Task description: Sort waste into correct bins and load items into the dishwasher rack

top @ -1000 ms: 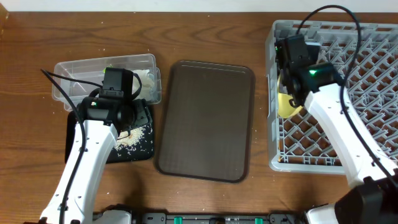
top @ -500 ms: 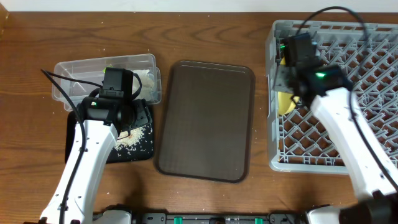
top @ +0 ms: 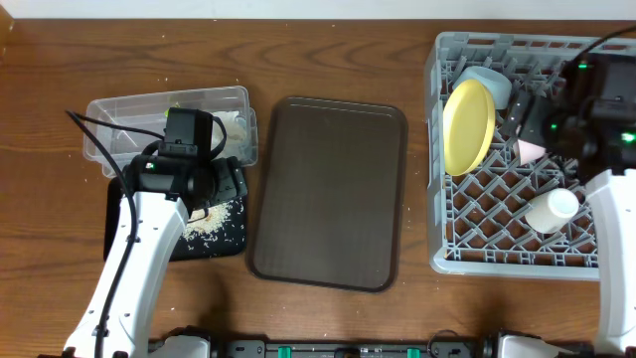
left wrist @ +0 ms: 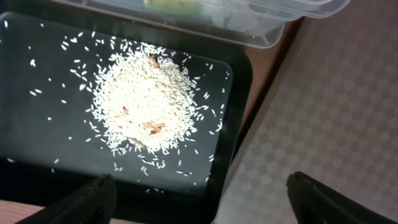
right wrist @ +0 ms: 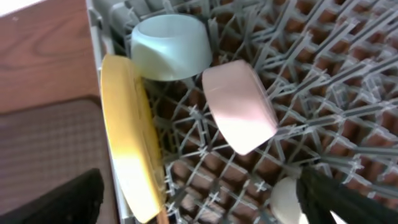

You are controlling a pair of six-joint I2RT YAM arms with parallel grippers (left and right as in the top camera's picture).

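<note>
At the far left of the counter [top: 40, 249], one clear tub [top: 129, 104] is sitting, with one black tray [left wrist: 37, 149] lying against its near side. Overhead, the left arm is covering much of that tray. The left wrist view is showing what lies beneath: one heap of rice [left wrist: 146, 102] on the tray, with stray grains scattered round it. The left tool [left wrist: 202, 198] is hanging released above the tray's right edge, gripping nothing. One brown tray [top: 328, 189] is lying in the middle. At the right, the rack [top: 497, 239] is holding four things:
- one yellow plate [top: 467, 124], standing on edge by its left wall
- one blue bowl [top: 489, 88]
- one pale bowl [top: 529, 151]
- one white cup [top: 552, 209]

The right tool [right wrist: 199, 199] is hanging spread and empty over them.
</note>
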